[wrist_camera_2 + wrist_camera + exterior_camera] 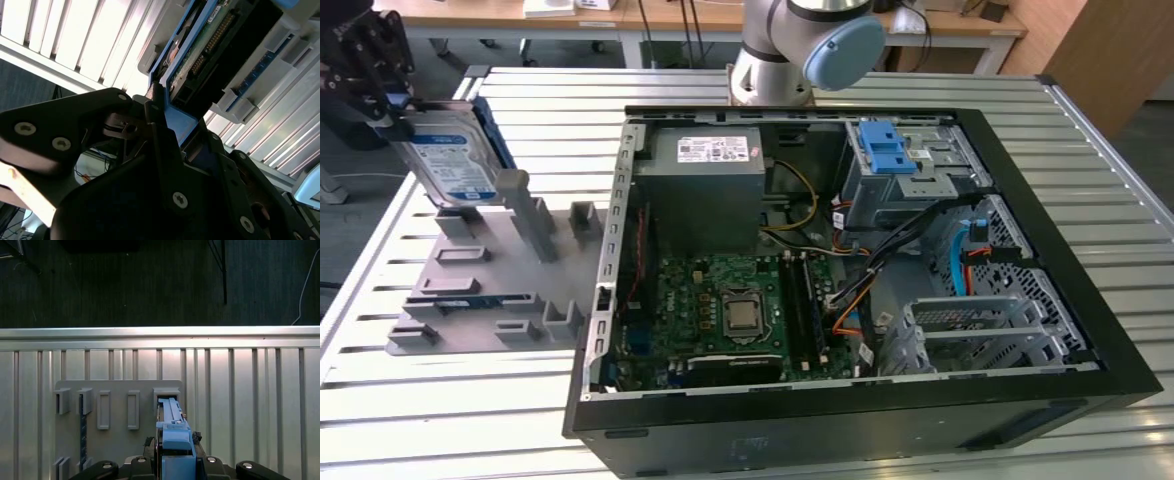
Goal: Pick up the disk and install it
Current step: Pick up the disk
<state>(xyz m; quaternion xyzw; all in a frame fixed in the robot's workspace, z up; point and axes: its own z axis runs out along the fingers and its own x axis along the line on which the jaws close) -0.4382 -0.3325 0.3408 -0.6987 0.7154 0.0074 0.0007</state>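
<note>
The disk (447, 160) is a silver drive with a blue-and-white label in a blue bracket. It stands on edge at the exterior view's left, its lower end at the tall posts of the grey holder plate (480, 290). My gripper (387, 100) is shut on its upper end. In the second wrist view the disk's green board and blue bracket (197, 60) run out from between the black fingers (160, 150). In the first wrist view the bracket's blue edge (172, 432) sits in my gripper (172, 465), over a slot of the grey holder plate (120, 445).
An open black computer case (1067, 250) lies on the slatted metal table (454, 420), right of the holder. Inside are a grey power supply box (707, 180), a green motherboard (734, 310) and a drive cage with a blue latch (887, 155). The arm's base (801, 50) stands behind the case.
</note>
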